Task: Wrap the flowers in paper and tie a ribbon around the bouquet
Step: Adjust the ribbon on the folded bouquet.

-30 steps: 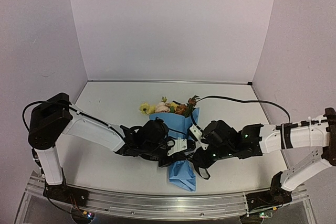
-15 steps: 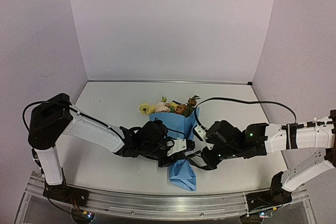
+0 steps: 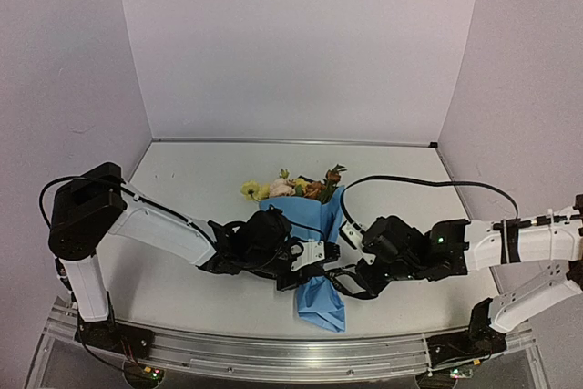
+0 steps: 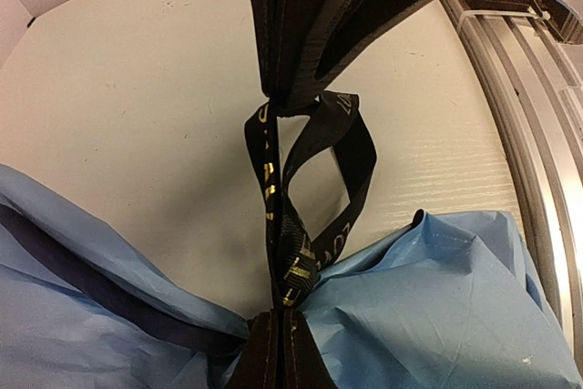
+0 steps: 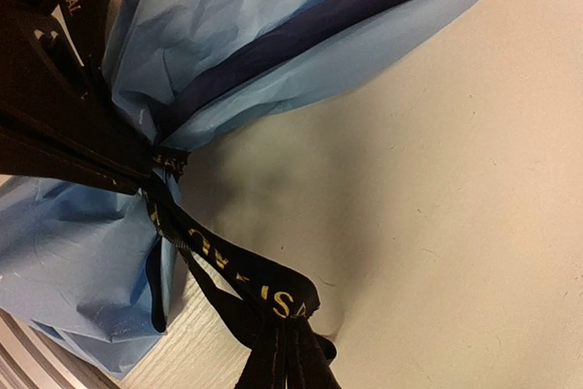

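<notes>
Light-blue paper (image 3: 321,302) is rolled into a cone around the flowers (image 3: 291,189). The bouquet (image 3: 326,216) lies on the pale table (image 3: 200,179) between the two arms, with its narrow end toward their bases and its blooms pointing away. Yellow, cream-pink and orange-brown heads show above the wide end. From where I stand, both arms reach in low from either side and meet at the cone's pinched waist.

The black ribbon (image 4: 268,179), with gold lettering along it, is drawn around that waist, where the paper bunches into tight creases on both sides. The left gripper (image 4: 278,334) has its fingers pressed together right at the waist, pinching the ribbon where it leaves the paper. From there the ribbon runs clear of the bouquet over bare table and opens into a twisted loop. It ends at the right gripper (image 5: 284,353), whose fingers are likewise clamped together on the gathered strands. The stretch between the two grippers looks slack. A darker blue band, a fold or overlap in the sheet, crosses the cone near the tie. Whether a knot is finished I cannot tell.
</notes>
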{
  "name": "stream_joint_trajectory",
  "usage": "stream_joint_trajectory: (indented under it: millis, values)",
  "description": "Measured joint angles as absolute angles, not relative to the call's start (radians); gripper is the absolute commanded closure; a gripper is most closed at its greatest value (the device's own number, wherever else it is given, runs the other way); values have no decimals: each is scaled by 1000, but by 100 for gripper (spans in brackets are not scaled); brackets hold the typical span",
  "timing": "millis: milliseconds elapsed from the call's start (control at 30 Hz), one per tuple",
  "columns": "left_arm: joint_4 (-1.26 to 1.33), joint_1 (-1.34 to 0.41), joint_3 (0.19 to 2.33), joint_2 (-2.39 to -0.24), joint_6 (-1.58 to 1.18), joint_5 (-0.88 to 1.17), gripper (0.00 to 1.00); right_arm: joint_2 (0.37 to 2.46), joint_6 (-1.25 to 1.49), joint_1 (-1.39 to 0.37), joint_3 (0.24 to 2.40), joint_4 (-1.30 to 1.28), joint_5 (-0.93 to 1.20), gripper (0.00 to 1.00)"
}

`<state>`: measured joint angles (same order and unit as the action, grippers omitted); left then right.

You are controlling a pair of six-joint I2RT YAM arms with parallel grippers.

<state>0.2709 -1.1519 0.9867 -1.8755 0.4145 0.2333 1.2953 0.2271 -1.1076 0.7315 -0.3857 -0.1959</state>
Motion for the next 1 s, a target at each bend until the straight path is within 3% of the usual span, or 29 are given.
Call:
stream_joint_trajectory:
  millis: [1000]
  values:
    - [289,-1153,960,-1875,412,232,93,1236,217,-1065,667,-405,-241,100]
